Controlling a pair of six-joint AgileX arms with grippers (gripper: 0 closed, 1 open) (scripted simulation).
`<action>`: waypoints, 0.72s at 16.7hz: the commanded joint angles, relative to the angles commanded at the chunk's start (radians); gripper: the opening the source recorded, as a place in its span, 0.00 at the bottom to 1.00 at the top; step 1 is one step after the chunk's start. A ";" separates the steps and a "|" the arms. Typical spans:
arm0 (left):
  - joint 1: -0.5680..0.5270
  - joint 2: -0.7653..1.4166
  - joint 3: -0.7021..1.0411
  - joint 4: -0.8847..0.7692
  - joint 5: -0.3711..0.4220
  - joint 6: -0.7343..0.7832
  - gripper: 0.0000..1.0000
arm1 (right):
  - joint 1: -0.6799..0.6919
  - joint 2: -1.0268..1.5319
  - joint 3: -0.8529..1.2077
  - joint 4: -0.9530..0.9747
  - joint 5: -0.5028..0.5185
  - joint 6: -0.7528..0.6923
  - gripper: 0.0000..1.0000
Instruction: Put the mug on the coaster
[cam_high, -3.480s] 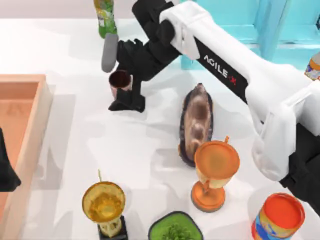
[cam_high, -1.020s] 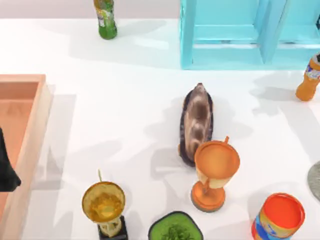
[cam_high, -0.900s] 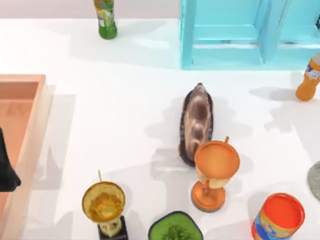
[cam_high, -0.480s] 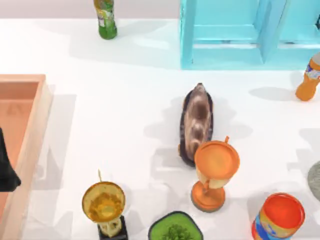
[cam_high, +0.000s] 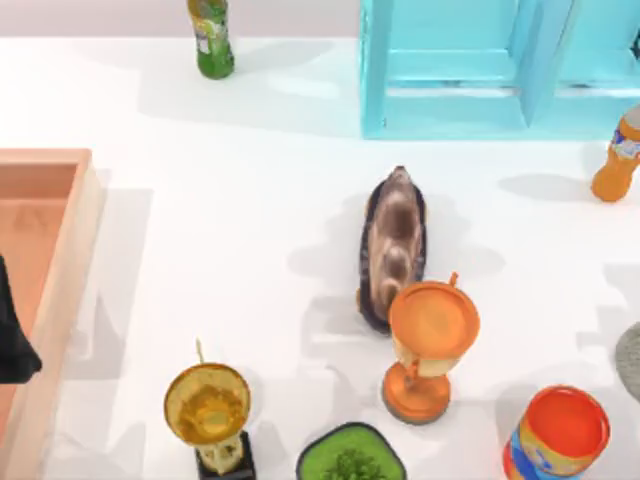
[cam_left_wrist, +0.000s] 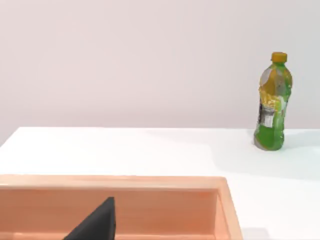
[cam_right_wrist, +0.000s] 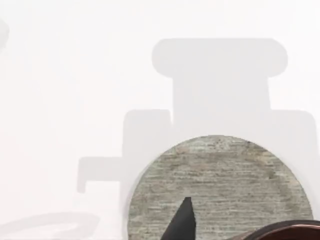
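Observation:
The grey round coaster (cam_right_wrist: 215, 192) lies flat on the white table, and in the top view the coaster (cam_high: 631, 360) is cut by the right edge. My right gripper (cam_right_wrist: 232, 236) hovers above it, with one dark fingertip (cam_right_wrist: 183, 223) over the disc. The mug's dark maroon rim (cam_right_wrist: 285, 231) sits at the frame's edge, held in that gripper, above the coaster's near side. A blocky arm shadow falls on the table beyond the coaster. My left gripper (cam_high: 12, 340) is parked over the wooden tray at the left.
A wooden tray (cam_high: 60, 250) fills the left side. A green bottle (cam_high: 212, 38) and a cyan shelf (cam_high: 450, 70) stand at the back, an orange bottle (cam_high: 615, 160) at the right. A brown hedgehog-like figure (cam_high: 393, 245), orange trophy (cam_high: 432, 340), gold trophy (cam_high: 208, 405), green-topped pot (cam_high: 350, 458) and orange can (cam_high: 560, 435) crowd the front.
My right arm, which gripped the mug at the back left, has left the top view. Its shadow has drifted rightward across the table to the coaster.

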 joint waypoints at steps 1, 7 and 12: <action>0.000 0.000 0.000 0.000 0.000 0.000 1.00 | 0.001 0.011 -0.005 0.013 0.000 0.000 0.00; 0.000 0.000 0.000 0.000 0.000 0.000 1.00 | 0.004 0.165 -0.055 0.268 0.002 0.001 0.00; 0.000 0.000 0.000 0.000 0.000 0.000 1.00 | 0.002 0.293 -0.117 0.420 0.005 0.008 0.00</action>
